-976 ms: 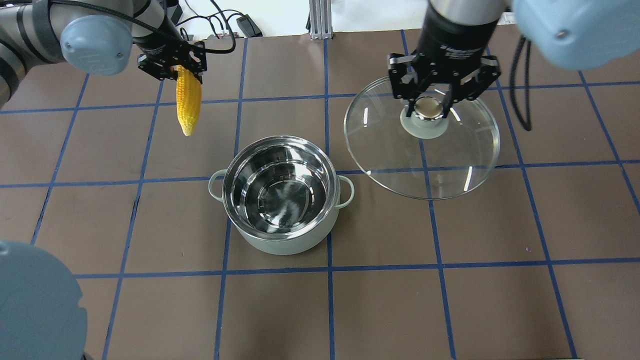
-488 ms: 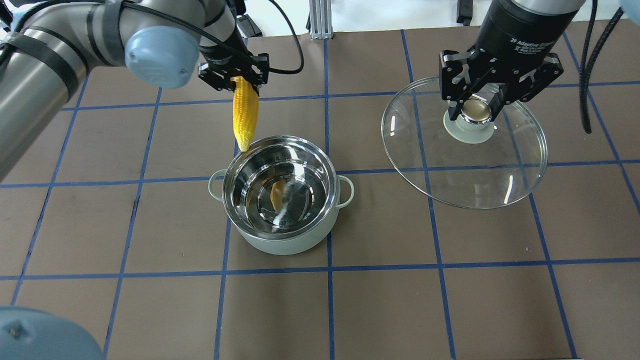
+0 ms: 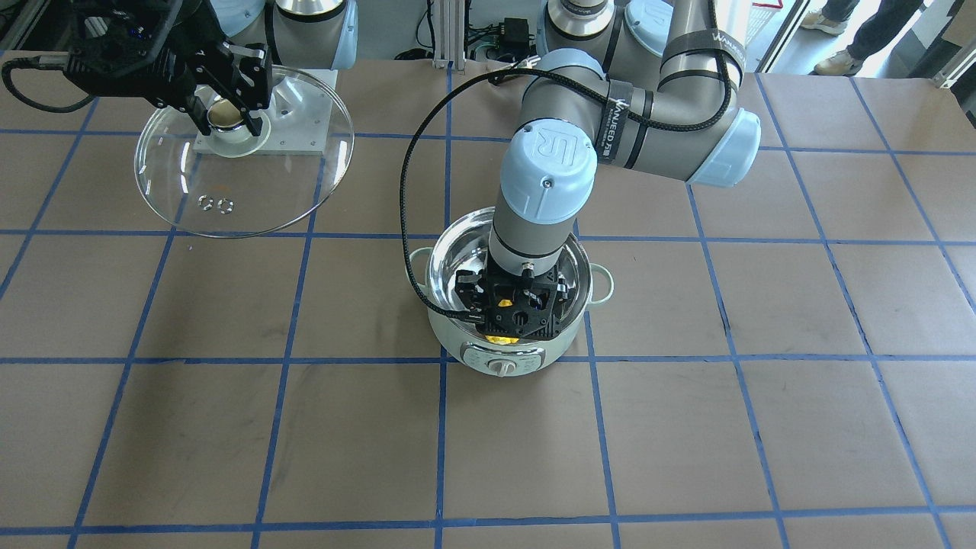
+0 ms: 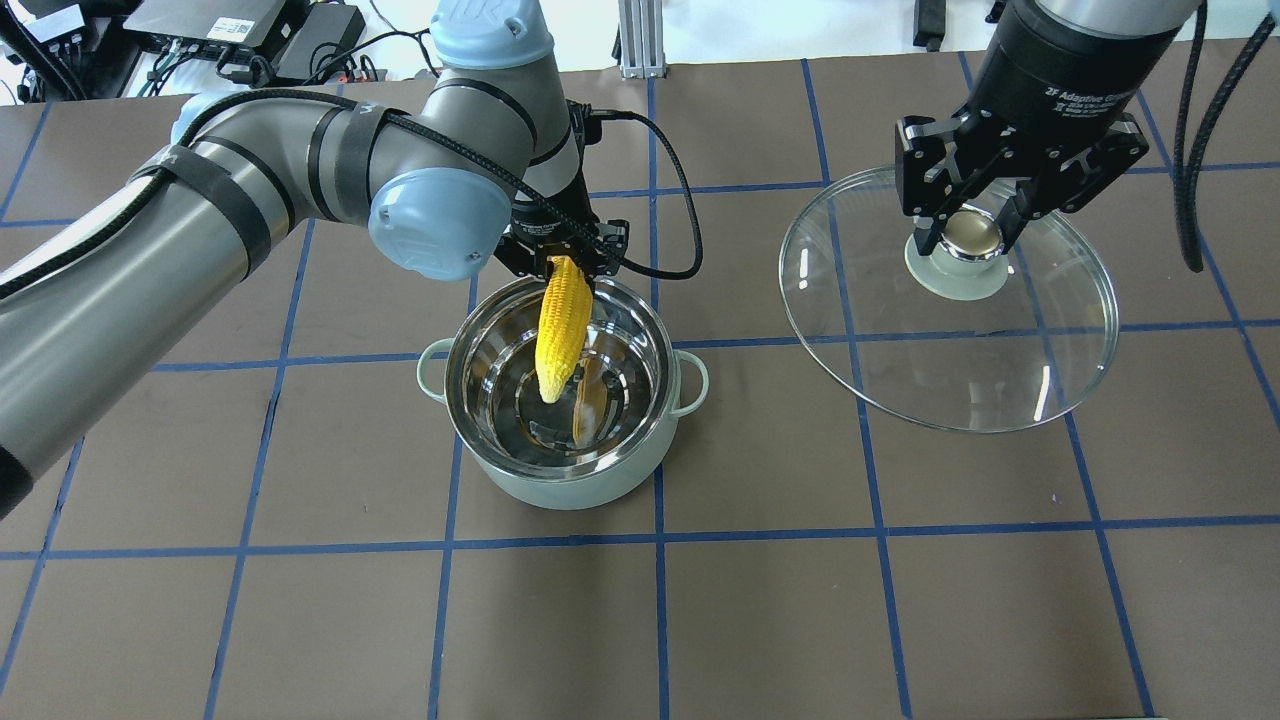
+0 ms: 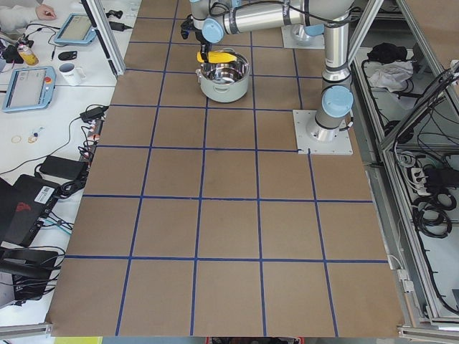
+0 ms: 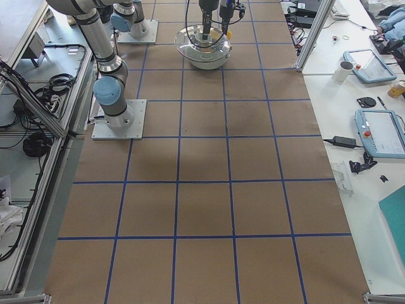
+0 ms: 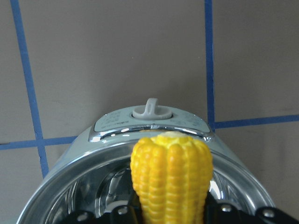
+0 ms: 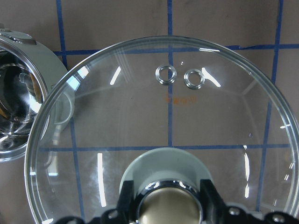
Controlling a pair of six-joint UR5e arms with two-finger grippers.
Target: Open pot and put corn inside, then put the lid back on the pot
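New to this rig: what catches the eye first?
The bright yellow corn is held about level over the open pot at mid-table, its blunt end clamped by the jaws of the left gripper. To the robot's right, the right gripper holds the clear glass lid by its knob.

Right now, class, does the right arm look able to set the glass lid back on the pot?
Probably not yet: the left end effector holds the corn cob over the open pot, blocking the way for the glass lid.
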